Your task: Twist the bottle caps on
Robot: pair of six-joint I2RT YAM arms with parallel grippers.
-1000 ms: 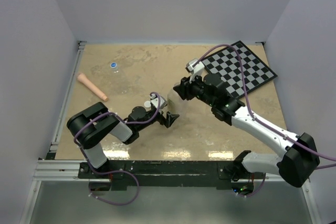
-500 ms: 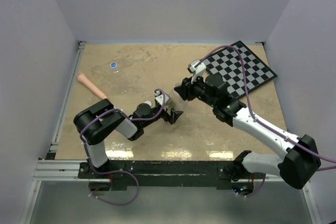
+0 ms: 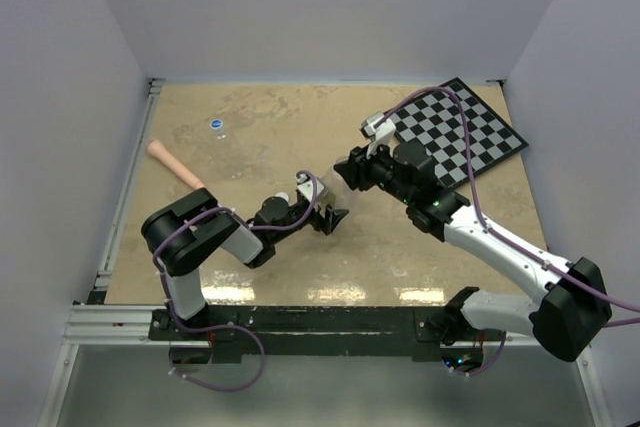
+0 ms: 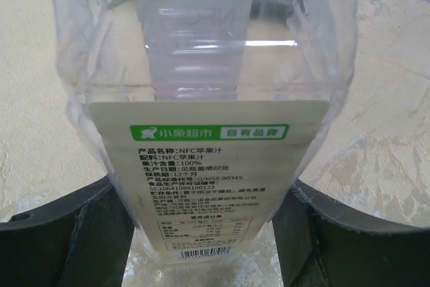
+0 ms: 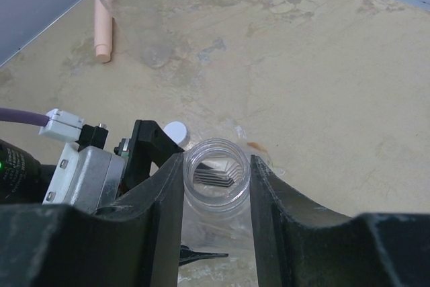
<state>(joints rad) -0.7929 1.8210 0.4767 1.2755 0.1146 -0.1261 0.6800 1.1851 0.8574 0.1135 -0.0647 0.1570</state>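
Bottle [image 4: 208, 152] is uncapped: right pincer [image 5: 216, 166] clamps its neck, left pincer [image 4: 201, 206] stands around its body, grip unclear. If right lets go early, it may topple.

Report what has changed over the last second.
The left gripper shifted slightly right and forward, so the large bottle now sits between its fingers; whether it grips is unclear. The right gripper stayed clamped on the bottle's neck. The blue cap, pink stick and checkerboard did not move.
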